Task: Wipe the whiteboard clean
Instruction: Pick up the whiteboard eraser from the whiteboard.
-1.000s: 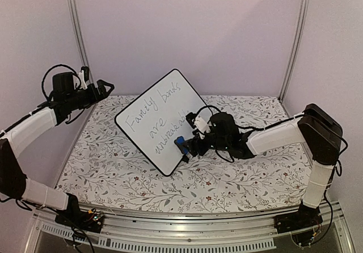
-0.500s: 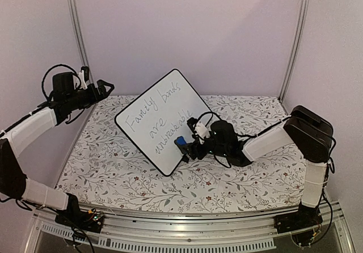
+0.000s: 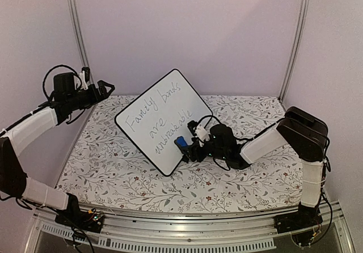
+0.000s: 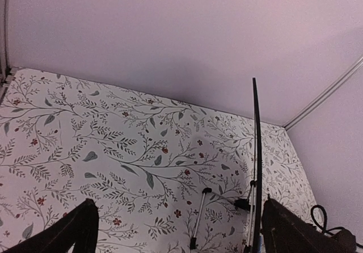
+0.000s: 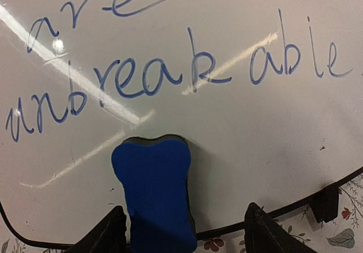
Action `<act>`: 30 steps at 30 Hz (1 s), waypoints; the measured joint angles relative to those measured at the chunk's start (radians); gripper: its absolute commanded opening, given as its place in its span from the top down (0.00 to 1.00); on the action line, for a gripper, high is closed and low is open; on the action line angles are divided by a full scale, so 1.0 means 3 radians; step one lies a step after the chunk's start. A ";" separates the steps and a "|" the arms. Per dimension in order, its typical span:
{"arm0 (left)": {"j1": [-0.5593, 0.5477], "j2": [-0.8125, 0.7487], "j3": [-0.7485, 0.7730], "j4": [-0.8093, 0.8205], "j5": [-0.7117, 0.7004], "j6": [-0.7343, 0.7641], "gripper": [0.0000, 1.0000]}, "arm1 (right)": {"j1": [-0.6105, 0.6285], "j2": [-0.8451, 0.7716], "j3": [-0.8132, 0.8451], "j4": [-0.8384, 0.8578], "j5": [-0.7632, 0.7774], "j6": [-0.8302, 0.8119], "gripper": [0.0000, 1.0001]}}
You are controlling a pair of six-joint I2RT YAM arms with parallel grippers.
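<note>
Hovering high over the left edge of the surface point(image 3: 113, 168), left tool point(image 3: 105, 87) spread fully wide, nothing between the fingers; likely kept out of the way, not blocking the work. Ahead and to the right of that tool, well apart from it, seen edge-on from its wrist: the whiteboard point(image 3: 161, 119), propped at a tilt on a thin metal leg point(image 4: 198, 219) at its back. Carrying three full lines of handwriting point(image 3: 148, 116), so no wiping done yet, judging by that. Facing the right tool point(image 3: 189, 149) squarely, just ahead of its fingertips. Low on the board face, under the word "unbreakable", lower end at the black rim: blue eraser point(image 5: 156, 190), sitting between that tool's fingers point(image 5: 110, 233), close against one, clear gap to the other. Jaws wider than the block, no clamp on it. Probably lined up for a pinch on the eraser before sweeping up across the ink.
</note>
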 measured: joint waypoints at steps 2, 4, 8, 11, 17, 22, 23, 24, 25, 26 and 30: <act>0.0000 0.0006 0.0000 0.0000 0.0000 0.0001 0.00 | 0.0000 0.0014 0.0000 0.0014 0.0000 0.0017 0.34; 0.0000 0.0018 0.0000 0.0001 0.0000 0.0001 0.00 | -0.0001 0.0024 0.0000 0.0018 0.0000 0.0019 0.35; 0.0000 0.0039 0.0000 0.0000 -0.0001 0.0000 0.00 | -0.0001 0.0037 0.0001 0.0046 0.0000 0.0023 0.37; 0.0000 0.0047 0.0000 0.0000 0.0000 0.0001 0.00 | 0.0000 0.0039 0.0001 0.0062 0.0000 0.0018 0.39; 0.0000 0.0083 0.0000 0.0001 0.0001 0.0000 0.00 | 0.0000 0.0050 0.0015 0.0072 -0.0036 0.0013 0.40; 0.0001 0.0083 0.0000 0.0001 0.0003 0.0000 0.00 | 0.0000 0.0097 0.0074 0.0080 -0.0062 0.0011 0.40; 0.0001 0.0083 0.0000 0.0001 0.0003 0.0000 0.00 | 0.0000 0.0107 0.0092 0.0079 -0.0062 0.0011 0.41; 0.0001 0.0083 0.0000 0.0001 0.0003 0.0000 0.00 | 0.0000 0.0117 0.0107 0.0079 -0.0062 0.0011 0.41; 0.0001 0.0083 0.0000 0.0001 0.0003 0.0000 0.00 | 0.0000 0.0126 0.0118 0.0078 -0.0064 0.0011 0.41; 0.0000 0.0083 0.0000 0.0001 0.0003 0.0000 0.00 | 0.0000 0.0134 0.0127 0.0079 -0.0064 0.0013 0.42; 0.0001 0.0083 0.0000 0.0001 0.0006 0.0000 0.00 | 0.0000 0.0140 0.0132 0.0079 -0.0074 0.0009 0.46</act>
